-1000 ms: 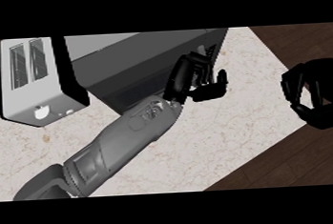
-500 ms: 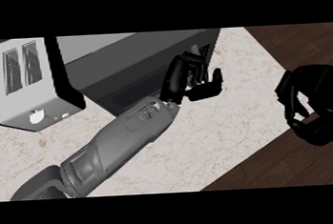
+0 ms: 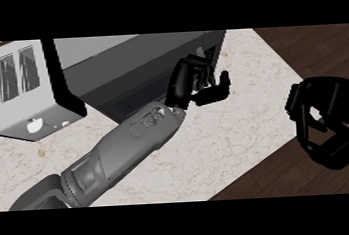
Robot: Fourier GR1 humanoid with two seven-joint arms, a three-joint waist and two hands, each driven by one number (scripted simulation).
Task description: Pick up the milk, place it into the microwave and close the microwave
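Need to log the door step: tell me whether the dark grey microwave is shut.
Cannot tell: the left hand rests against the dark grey microwave, hiding its door edge.

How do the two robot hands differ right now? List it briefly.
The left robot hand is over the marble counter, against the front of the dark microwave; the right robot hand is off to the side, past the counter's edge, over the dark floor. The left robot hand's grey forearm shows in full; the right's does not show. The left robot hand's fingers are curled; the right's are curled too, with nothing visible in them. Both are black.
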